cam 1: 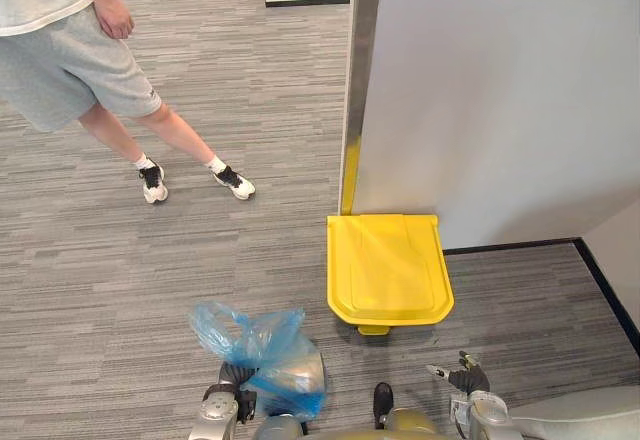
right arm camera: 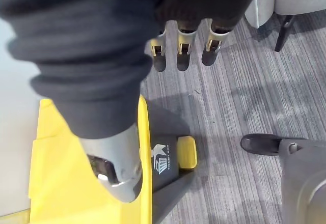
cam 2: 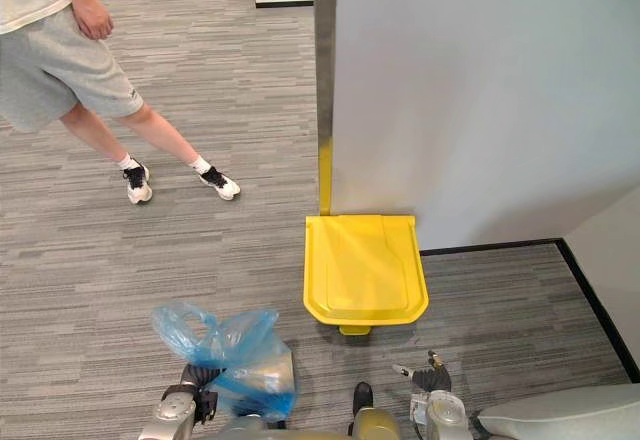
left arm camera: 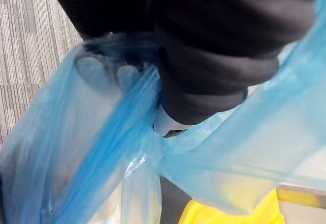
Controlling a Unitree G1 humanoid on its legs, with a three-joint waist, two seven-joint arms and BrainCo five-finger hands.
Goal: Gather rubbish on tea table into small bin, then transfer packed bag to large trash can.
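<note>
softly crinkled translucent blue bag (cam 1: 265,348)

Closed yellow lid (cam 1: 388,270) bars the trash can (right arm camera: 168,188) against the wall (cam 1: 500,90); carpet (cam 1: 150,280) leftward lies open.

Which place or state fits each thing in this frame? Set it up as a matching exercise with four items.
Things:
1. blue bag
2. yellow lid
3. right hand
4. person

Places or states:
A. shut, flat on the trash can against the grey wall
B. standing on the carpet, off to the robot's left and farther away
C. bunched in the left hand
D. holding nothing, fingers relaxed, just short of the can

Pairs: 1-C, 2-A, 3-D, 4-B
</note>
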